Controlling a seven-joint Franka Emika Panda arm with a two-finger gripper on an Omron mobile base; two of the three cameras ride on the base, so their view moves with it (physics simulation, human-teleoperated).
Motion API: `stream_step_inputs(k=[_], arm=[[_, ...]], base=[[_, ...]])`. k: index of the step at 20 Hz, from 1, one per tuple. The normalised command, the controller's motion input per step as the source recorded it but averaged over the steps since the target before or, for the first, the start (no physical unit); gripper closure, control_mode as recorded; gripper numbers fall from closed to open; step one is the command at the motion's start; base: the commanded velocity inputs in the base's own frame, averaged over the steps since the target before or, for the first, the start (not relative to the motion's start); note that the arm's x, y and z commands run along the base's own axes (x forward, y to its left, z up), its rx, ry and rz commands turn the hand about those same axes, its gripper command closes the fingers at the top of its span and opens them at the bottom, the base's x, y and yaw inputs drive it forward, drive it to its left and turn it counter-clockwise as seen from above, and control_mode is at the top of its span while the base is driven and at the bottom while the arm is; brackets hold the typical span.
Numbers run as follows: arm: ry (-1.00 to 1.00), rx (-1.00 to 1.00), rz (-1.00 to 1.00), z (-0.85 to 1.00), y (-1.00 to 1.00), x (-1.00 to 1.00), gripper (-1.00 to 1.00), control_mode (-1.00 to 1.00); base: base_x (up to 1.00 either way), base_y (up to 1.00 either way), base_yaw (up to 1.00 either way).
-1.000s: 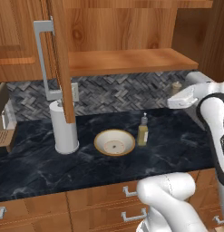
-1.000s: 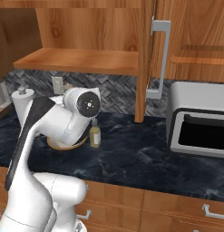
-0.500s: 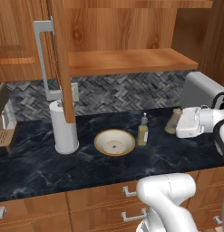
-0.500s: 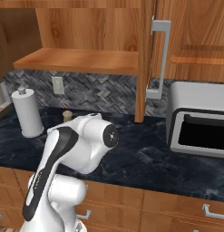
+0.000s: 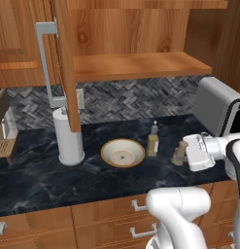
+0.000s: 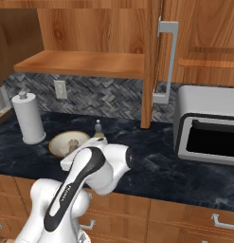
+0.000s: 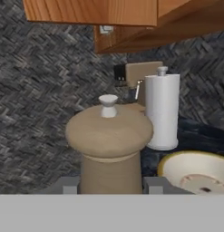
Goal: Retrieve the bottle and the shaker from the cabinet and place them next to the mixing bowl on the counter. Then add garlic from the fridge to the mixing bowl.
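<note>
Wooden, mushroom-topped shaker, pinched in the robot's claw, could topple into the slim amber bottle if set down crooked.

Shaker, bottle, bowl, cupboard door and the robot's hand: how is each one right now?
shaker: upright, clamped in the gripper, low by the counter.
gripper: shut on the shaker.
bottle: standing on the counter beside the bowl.
mixing bowl: on the counter, nothing in it.
cabinet door: swung open.
paper towel roll: standing upright.
</note>
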Motion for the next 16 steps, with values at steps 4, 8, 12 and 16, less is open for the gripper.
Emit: stream_step_inputs(k=[4,8,12,16], arm=[[0.05,0.00,0.11,-0.68,0.13,0.00,1.00,-1.00],[0.00,0.00,-0.01,-0.38,0.00,0.03,1.00,-1.00],[0.00,0.00,-0.11,-0.34,0.00,0.24,1.00,-1.00],[0.00,0.00,-0.18,-0.26,0.00,0.48,1.00,-1.00]], base=[[0.00,0.00,0.00],[0.00,0.00,0.00],[0.00,0.00,0.00],[0.00,0.00,0.00]])
